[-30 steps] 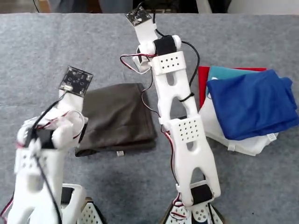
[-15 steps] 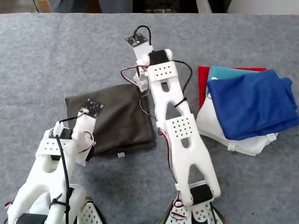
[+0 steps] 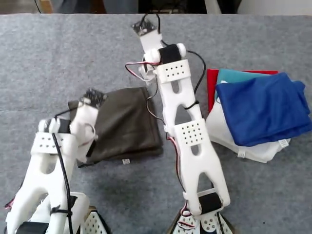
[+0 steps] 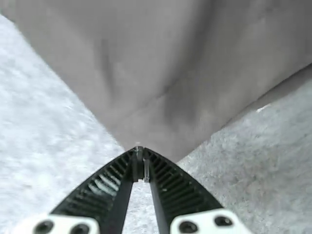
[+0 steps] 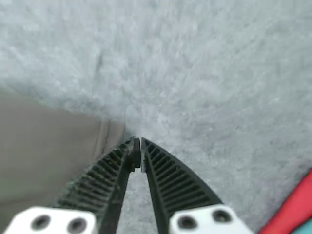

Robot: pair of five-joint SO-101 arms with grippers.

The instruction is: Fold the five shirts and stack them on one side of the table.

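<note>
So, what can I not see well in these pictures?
High view: the left arm covers the near left edge of the dark shirt.
High view: the blue shirt hides most of the red shirt, teal shirt and white shirt.
Left wrist view: the shut tips of the left gripper hide whether they pinch the dark shirt's corner.

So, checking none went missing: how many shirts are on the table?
5. A dark grey-brown folded shirt lies alone near the middle; four are stacked at one side: blue shirt on top, teal shirt, red shirt and white shirt beneath.
</note>
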